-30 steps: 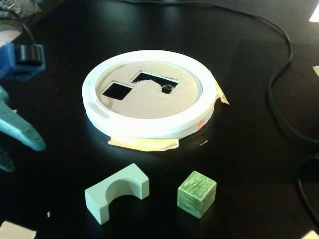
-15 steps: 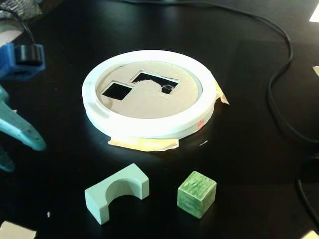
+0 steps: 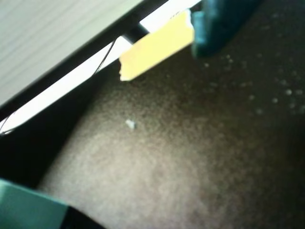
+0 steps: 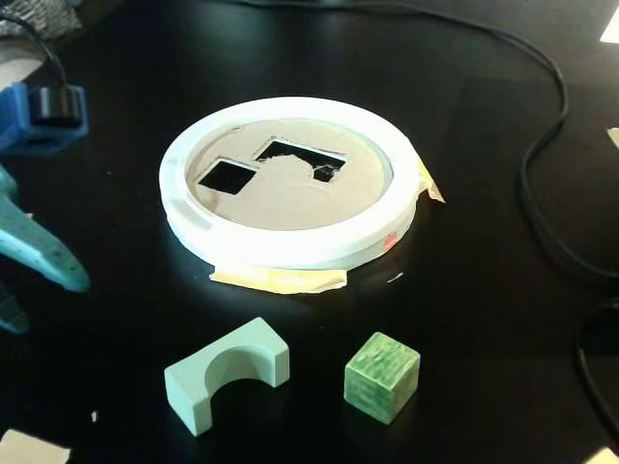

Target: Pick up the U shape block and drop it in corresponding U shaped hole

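Observation:
In the fixed view a pale green U-shaped block (image 4: 227, 372) lies on the black table, near the front, arch opening down. Behind it stands a white ring (image 4: 290, 246) with a cardboard top that has a square hole (image 4: 227, 175) and a wider U-shaped hole (image 4: 302, 159). My gripper (image 4: 44, 302) is at the left edge, well left of the block, with its teal fingers (image 4: 44, 256) apart and nothing between them. In the wrist view only dark tabletop lies between the teal fingers (image 3: 221, 24) of the gripper (image 3: 128, 126); the block's edge shows at the lower left and the ring is out of that view.
A darker green cube (image 4: 382, 377) sits right of the U block. A black cable (image 4: 542, 193) runs along the right side. Yellow tape (image 3: 157, 45) lies near the table edge in the wrist view. Tape pieces (image 4: 280, 280) stick out from under the ring.

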Motion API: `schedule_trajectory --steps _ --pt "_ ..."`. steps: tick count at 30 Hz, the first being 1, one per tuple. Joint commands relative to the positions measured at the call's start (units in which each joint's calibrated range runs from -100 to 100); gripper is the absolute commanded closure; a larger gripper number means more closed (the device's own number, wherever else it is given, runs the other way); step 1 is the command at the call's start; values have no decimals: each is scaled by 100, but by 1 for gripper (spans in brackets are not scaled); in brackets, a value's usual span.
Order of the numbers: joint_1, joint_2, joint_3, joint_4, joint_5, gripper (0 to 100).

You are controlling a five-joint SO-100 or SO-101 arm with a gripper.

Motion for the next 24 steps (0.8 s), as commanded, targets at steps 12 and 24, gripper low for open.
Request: schedule_trajectory --steps 12,24 --pt "-337 -9 -880 -181 -49 0" --pt "-1349 690 -2319 -101 -723 1"
